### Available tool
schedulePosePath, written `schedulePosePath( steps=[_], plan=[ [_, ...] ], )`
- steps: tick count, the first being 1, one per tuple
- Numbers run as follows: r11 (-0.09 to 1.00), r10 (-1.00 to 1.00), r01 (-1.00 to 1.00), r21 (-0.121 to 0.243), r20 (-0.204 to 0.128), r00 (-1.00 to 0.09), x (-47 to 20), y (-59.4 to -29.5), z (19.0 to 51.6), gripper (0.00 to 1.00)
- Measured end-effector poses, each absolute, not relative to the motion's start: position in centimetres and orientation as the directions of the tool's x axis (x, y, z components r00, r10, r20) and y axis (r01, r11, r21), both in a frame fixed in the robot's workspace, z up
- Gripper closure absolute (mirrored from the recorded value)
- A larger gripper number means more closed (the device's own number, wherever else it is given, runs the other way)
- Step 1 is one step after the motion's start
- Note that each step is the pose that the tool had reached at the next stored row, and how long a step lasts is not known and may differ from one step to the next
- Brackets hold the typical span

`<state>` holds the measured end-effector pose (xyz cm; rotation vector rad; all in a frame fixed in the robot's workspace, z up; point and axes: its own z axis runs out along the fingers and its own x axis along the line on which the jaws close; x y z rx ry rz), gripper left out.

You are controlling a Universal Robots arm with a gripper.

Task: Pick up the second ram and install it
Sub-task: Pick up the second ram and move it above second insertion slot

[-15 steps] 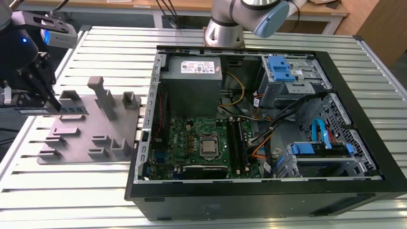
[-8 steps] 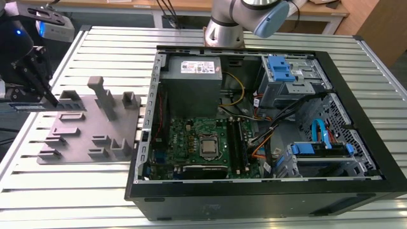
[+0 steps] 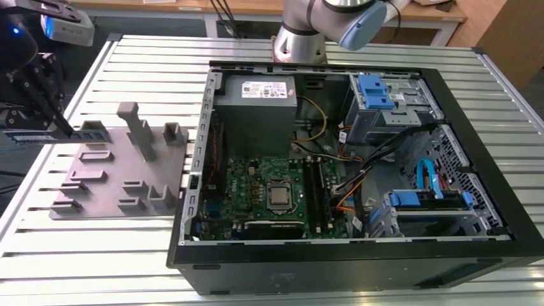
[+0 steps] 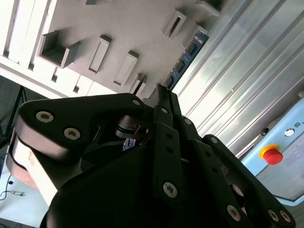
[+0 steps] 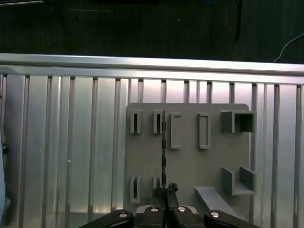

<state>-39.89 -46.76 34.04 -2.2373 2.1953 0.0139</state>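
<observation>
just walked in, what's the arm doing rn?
The arm's gripper is closed on the memory stick, holding it on edge at the grey holder tray on the exterior view's left. The stick is clear of the tray's slots. The open computer case lies beside the tray; the stick is not in it yet.

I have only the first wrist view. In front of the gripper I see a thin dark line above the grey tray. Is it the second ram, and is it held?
Observer: Yes. The second wrist view shows its flat side: the second ram, blue with black chips, clamped in the gripper.
Operator: Where is the computer?
Observer: In the exterior view, the open computer case lies at the exterior view's right of the grey tray.
</observation>
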Motion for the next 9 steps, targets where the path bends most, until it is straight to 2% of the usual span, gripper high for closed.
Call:
schedulePosePath(
  steps=[9],
  plan=[
    [-0.019,-1.0,-1.0,0.001,-0.011,0.019,-39.9,-46.8,35.4,0.87]
  ],
)
